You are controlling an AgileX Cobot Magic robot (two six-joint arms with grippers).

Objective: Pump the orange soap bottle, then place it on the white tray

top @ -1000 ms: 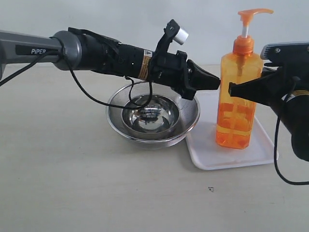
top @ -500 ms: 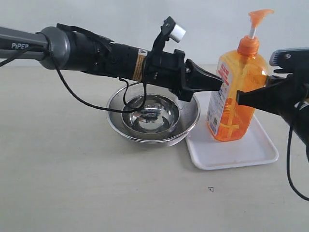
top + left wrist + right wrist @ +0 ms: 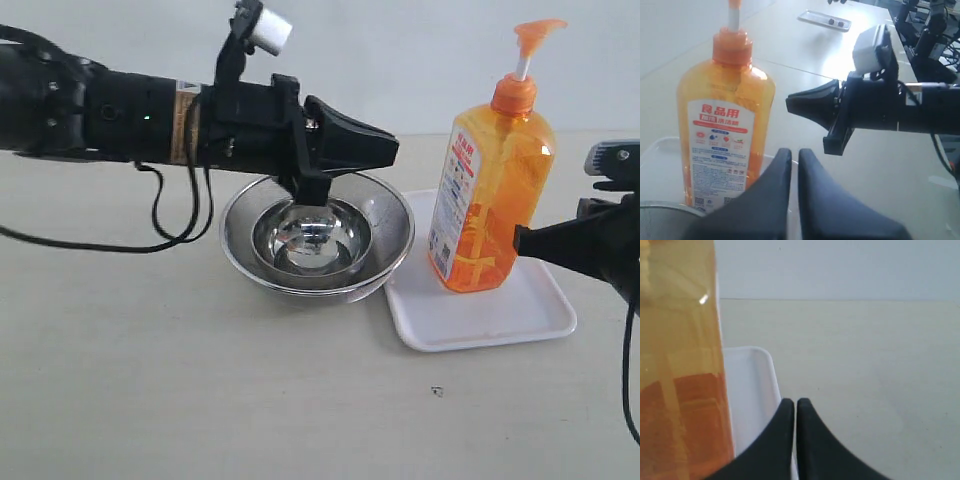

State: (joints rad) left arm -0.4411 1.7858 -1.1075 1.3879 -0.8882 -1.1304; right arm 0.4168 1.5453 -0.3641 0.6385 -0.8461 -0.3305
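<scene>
Now: bottle [image 3: 490, 200] stands upright on tray [image 3: 500, 322], at 3 o'clock of the steel bowl [image 3: 392, 215]. Left gripper [image 3: 393, 152] hangs over the bowl, at the bottle's 9 o'clock and apart from it, pinched closed on nothing. Right gripper [image 3: 518, 240] sits at the bottle's 3 o'clock, also closed and empty; contact hard to judge. Bottle looks well filled, so likely heavy; smooth plastic, probably slippery. Best hold is mid-body, not the thin pump neck. Right arm is cut off at the edge. Label's fine print unreadable.
</scene>
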